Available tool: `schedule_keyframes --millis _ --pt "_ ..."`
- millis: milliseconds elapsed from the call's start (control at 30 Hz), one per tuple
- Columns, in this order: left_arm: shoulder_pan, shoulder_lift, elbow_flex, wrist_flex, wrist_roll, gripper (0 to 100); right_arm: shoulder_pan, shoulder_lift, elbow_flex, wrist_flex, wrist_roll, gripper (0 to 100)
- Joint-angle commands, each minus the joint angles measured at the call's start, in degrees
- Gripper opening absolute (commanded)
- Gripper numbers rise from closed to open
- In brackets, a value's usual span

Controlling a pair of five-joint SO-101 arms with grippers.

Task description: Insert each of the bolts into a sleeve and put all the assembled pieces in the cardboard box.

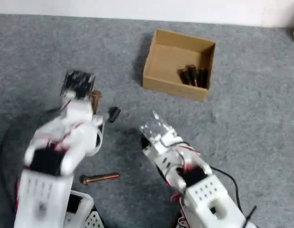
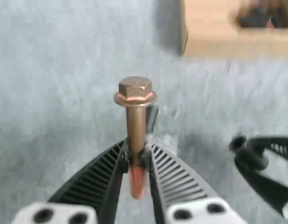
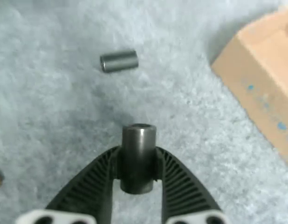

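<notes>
Left gripper [image 2: 136, 157] pinches bolt [image 2: 135, 116] low on shank. Right gripper [image 3: 138, 168] clamps sleeve [image 3: 138, 147]. Both held short of box [image 1: 173, 88]. Risk: bolt pivots in narrow pinch, misses bore, drops onto carpet [image 1: 251, 118].

The grey, felt-like counter [image 1: 37, 57] carries an open brown box [image 1: 173, 88] toward its far side, a dark sleeve [image 1: 114, 114] lying on its side, apart from the box's near left corner, and a copper bolt [image 1: 99, 178] lying flat, farther toward the near edge.
</notes>
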Motion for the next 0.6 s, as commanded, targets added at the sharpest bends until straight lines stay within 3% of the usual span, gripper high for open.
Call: schedule_keyframes --millis 0,133,267,433,567 --pt "0.7 -19.6 10.2 -10.1 5.6 0 -1.0 -13.7 4.1 -1.8 -0.8 0.4" --pt "0.7 -30.6 21.9 -22.0 16.3 0 -1.0 -28.8 10.9 -1.4 -2.6 0.4" --pt "0.8 -35.6 29.9 -30.8 21.9 0 -1.1 -42.8 14.8 5.8 -3.6 0.4" --pt "3.9 -35.8 32.6 -35.2 28.0 1 -1.0 -40.5 12.3 6.9 -3.5 0.4" --pt "10.2 -35.9 32.7 -38.9 28.2 1 -1.1 -42.1 11.5 6.9 -3.5 0.4"
